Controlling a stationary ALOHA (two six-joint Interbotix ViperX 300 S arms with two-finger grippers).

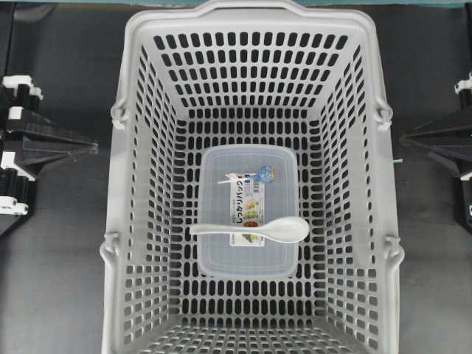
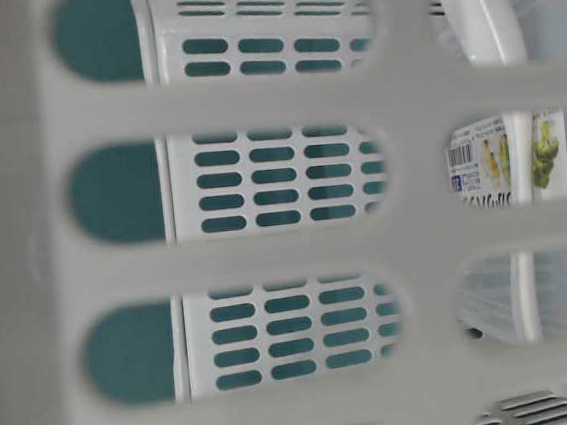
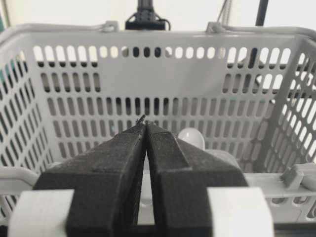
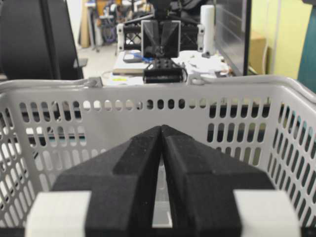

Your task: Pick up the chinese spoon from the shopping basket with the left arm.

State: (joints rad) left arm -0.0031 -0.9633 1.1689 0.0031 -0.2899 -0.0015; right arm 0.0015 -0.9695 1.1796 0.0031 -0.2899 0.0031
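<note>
Chinese spoon [image 1: 254,229] untouched; left pincer [image 3: 146,123] closed, empty.

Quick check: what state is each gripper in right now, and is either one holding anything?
Left gripper: closed, holding nothing.
Right gripper: closed, holding nothing.

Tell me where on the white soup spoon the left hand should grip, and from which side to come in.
Grip the chinese spoon by its straight flat handle, which points toward the left arm's side; the deep bowl is rounder and probably slips. Come straight down from above: the spoon lies across the lid of the clear container deep inside the shopping basket, whose tall walls block a side approach. The left hand is shut and must open first.
</note>
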